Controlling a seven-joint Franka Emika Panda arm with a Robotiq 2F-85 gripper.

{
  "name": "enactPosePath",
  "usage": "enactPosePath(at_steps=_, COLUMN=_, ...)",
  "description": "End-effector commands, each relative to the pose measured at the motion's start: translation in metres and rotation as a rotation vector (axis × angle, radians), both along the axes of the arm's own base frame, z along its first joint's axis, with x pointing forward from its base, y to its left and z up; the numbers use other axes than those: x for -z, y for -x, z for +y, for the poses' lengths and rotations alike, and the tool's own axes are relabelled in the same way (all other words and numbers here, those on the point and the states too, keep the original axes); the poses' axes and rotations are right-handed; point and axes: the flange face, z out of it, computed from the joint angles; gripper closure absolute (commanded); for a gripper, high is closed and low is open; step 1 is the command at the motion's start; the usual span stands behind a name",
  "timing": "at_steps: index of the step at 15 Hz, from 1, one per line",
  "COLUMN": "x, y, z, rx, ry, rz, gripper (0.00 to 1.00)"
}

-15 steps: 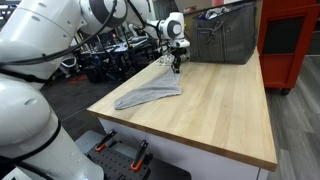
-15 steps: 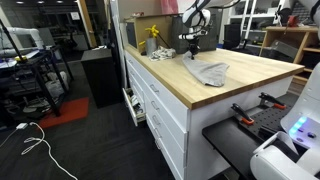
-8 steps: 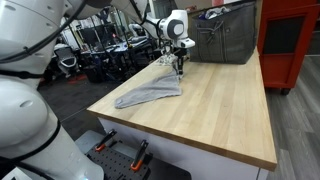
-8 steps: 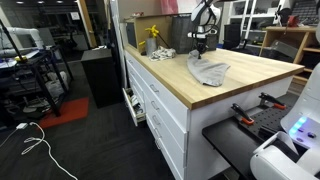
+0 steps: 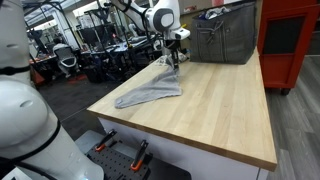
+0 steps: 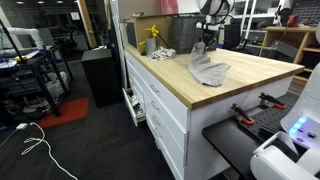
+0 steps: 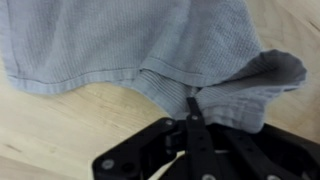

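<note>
Wrist view: clamps the gripper (image 7: 191, 103) shut on a fold of the grey cloth (image 7: 110, 40). Holds that end raised off the wooden surface (image 5: 225, 115) in both exterior views, leaves the rest flat toward the drawer-side edge. Pinch and first lift done; bulk not yet off the wood.

The claw (image 5: 173, 58) has risen off the desk (image 5: 225, 115) and drawn the pinched corner of the grey towel (image 5: 150, 92) up with it. A second ago the towel lay nearly flat beneath the claw. Now, in both exterior views, its upper end hangs from the claw in a taut peak, and most of it still lies on the wood below. The arm has also swung sideways, shifting the claw along the desk.
</note>
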Motion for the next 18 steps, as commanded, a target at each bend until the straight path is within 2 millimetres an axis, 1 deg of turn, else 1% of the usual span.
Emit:
enactPosePath(at_steps=1, x=-0.015, y=0.061, z=0.007, rx=-0.060, ry=-0.010, rz=-0.029, gripper=0.99)
enactPosePath(at_steps=5, x=-0.023, y=0.101, z=0.016, rx=-0.108, ry=0.000, rz=-0.037, gripper=0.99)
enactPosePath(at_steps=7, x=-0.028, y=0.114, z=0.024, rx=-0.138, ry=-0.001, rz=-0.043, gripper=0.99)
enactPosePath(at_steps=8, x=-0.034, y=0.119, z=0.030, rx=-0.156, ry=0.000, rz=-0.054, gripper=0.99)
enactPosePath(at_steps=11, x=-0.046, y=0.132, z=0.053, rx=-0.201, ry=0.010, rz=-0.062, gripper=0.99)
enactPosePath(at_steps=13, x=-0.049, y=0.138, z=0.068, rx=-0.224, ry=0.015, rz=-0.064, gripper=0.99)
enactPosePath(at_steps=16, x=-0.042, y=0.143, z=0.091, rx=-0.244, ry=0.018, rz=-0.044, gripper=0.99)
enactPosePath(at_steps=18, x=-0.036, y=0.146, z=0.103, rx=-0.246, ry=0.008, rz=-0.022, gripper=0.99)
